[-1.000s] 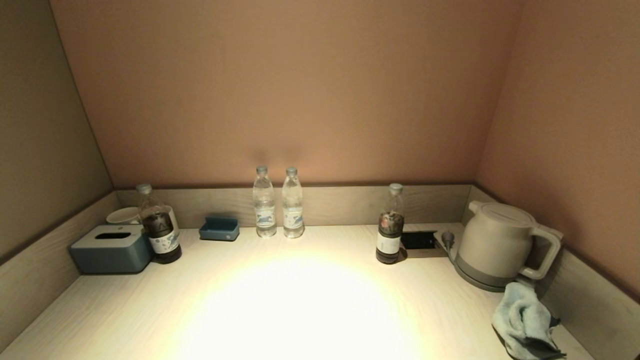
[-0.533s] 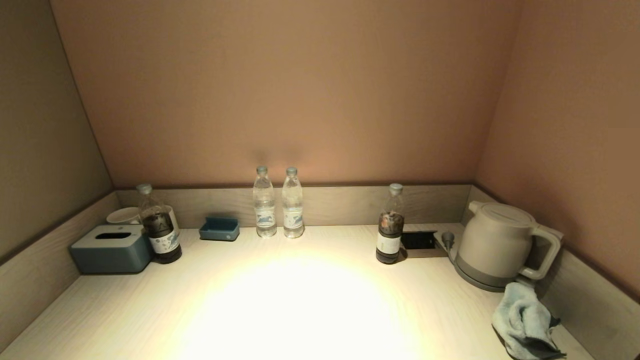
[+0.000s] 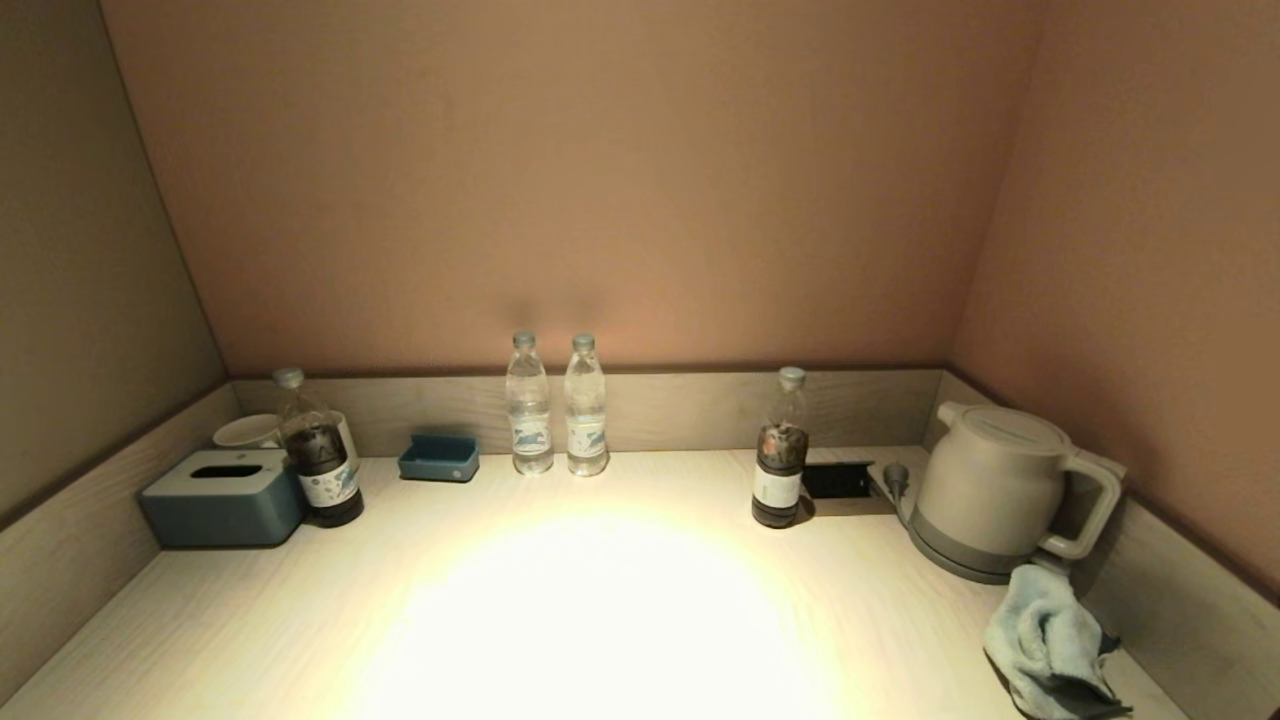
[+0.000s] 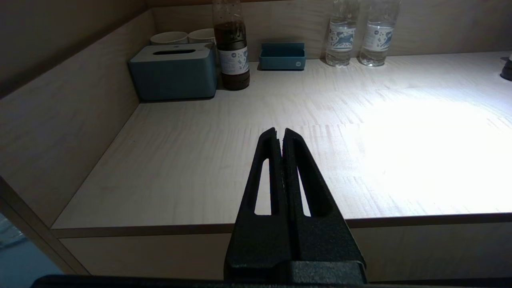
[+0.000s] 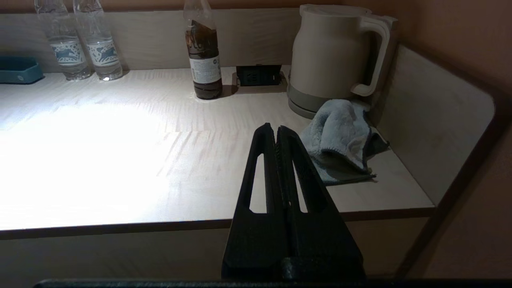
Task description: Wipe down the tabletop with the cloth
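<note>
A crumpled light blue cloth [image 3: 1048, 645] lies on the pale wooden tabletop [image 3: 600, 600] at the front right, just in front of the kettle; it also shows in the right wrist view [image 5: 340, 140]. My right gripper [image 5: 277, 128] is shut and empty, held off the table's front edge, short of the cloth and a little to its left. My left gripper [image 4: 279, 131] is shut and empty, held off the front edge toward the left half of the tabletop [image 4: 240, 132]. Neither gripper shows in the head view.
A beige kettle [image 3: 995, 490] stands at the back right, a dark-drink bottle [image 3: 780, 460] beside a socket recess [image 3: 838, 480]. Two water bottles [image 3: 556, 405] stand at the back. At the left are a blue tissue box [image 3: 222, 497], another dark bottle [image 3: 318, 450], cups [image 3: 245, 430] and a blue tray [image 3: 438, 458]. Raised walls border three sides.
</note>
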Robot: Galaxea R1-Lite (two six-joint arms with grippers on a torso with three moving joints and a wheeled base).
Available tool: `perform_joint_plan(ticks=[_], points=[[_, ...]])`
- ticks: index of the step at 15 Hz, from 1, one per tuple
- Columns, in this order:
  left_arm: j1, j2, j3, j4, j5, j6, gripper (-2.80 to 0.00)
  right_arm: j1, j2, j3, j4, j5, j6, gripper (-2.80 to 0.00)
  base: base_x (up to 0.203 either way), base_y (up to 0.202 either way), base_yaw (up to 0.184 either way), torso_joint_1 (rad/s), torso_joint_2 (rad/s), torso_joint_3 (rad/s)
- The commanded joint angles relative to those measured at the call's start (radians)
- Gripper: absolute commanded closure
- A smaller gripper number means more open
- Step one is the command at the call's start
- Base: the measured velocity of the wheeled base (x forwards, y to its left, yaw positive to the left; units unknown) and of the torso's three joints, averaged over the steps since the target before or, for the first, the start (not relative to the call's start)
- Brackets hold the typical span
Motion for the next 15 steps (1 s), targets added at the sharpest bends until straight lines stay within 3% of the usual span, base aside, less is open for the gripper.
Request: perform_joint_plan(ticks=[1, 15], points=[[0.000, 0.000, 0.000, 0.000, 0.000, 0.000, 0.00, 0.000, 0.000, 0.000, 0.000, 0.000, 0.020, 0.00, 0.000, 0.000, 0.000, 0.000, 0.00, 0.000], [0.000, 0.000, 0.000, 0.000, 0.000, 0.000, 0.00, 0.000, 0.000, 0.000, 0.000, 0.000, 0.022, 0.00, 0.000, 0.000, 0.000, 0.000, 0.00, 0.000]])
